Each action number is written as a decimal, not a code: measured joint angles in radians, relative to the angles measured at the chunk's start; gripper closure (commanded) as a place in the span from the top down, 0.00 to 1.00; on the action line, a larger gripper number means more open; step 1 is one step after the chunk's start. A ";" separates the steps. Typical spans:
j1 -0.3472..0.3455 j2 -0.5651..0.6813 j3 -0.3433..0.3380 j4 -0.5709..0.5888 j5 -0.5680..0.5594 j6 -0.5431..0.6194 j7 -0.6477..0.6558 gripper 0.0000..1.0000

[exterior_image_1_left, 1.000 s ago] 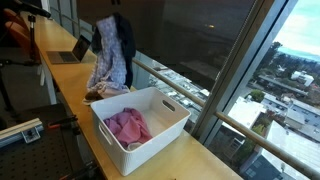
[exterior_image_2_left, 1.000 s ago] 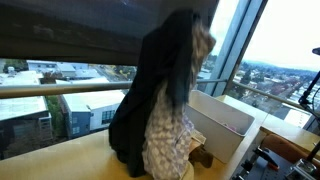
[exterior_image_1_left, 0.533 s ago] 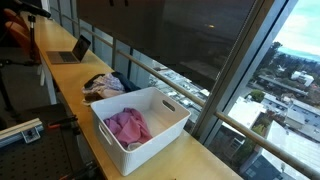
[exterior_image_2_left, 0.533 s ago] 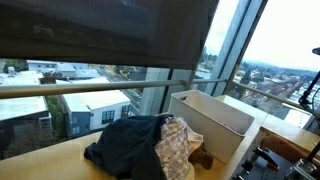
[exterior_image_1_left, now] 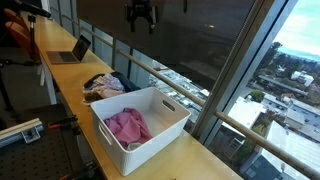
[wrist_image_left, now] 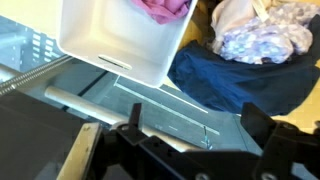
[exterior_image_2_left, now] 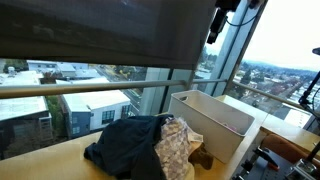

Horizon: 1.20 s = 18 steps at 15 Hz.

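Note:
My gripper [exterior_image_1_left: 140, 16] hangs high above the counter, open and empty; it also shows at the top of an exterior view [exterior_image_2_left: 232, 12]. Below it lies a heap of clothes: a dark navy garment [exterior_image_2_left: 122, 143] with a floral cloth [exterior_image_2_left: 178, 150] on it, beside the white basket [exterior_image_2_left: 222, 122]. The heap [exterior_image_1_left: 105, 85] sits just behind the basket [exterior_image_1_left: 165, 128], which holds a pink cloth [exterior_image_1_left: 127, 127]. In the wrist view my gripper [wrist_image_left: 198, 125] spreads wide over the window ledge, with the navy garment [wrist_image_left: 235, 80], floral cloth [wrist_image_left: 265, 30] and basket [wrist_image_left: 115, 35] far below.
A long wooden counter [exterior_image_1_left: 75, 88] runs along a glass window wall with a rail [exterior_image_1_left: 180, 85]. An open laptop [exterior_image_1_left: 72, 50] stands further along the counter. A stand or tripod [exterior_image_2_left: 310, 95] is at the frame's edge.
A second ago the clothes hung from my shut gripper. The jaws have opened, the clothes dropped into a heap on the counter, and the gripper stays high up, now in view.

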 measured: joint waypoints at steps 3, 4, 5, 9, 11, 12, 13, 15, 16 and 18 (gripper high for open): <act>-0.052 0.005 -0.077 -0.116 0.043 0.074 -0.042 1.00; -0.065 0.008 -0.094 -0.158 0.048 0.102 -0.051 1.00; -0.076 0.012 -0.110 -0.199 0.052 0.132 -0.056 1.00; -0.101 0.035 -0.156 -0.368 0.053 0.277 -0.059 1.00; -0.105 0.053 -0.175 -0.442 0.046 0.357 -0.059 1.00; -0.106 0.064 -0.183 -0.471 0.038 0.393 -0.059 1.00; -0.107 0.077 -0.191 -0.497 0.028 0.428 -0.057 1.00; -0.107 0.103 -0.206 -0.534 -0.011 0.493 -0.046 1.00; -0.107 0.117 -0.212 -0.547 -0.036 0.523 -0.035 1.00; -0.106 0.148 -0.225 -0.569 -0.090 0.577 -0.003 1.00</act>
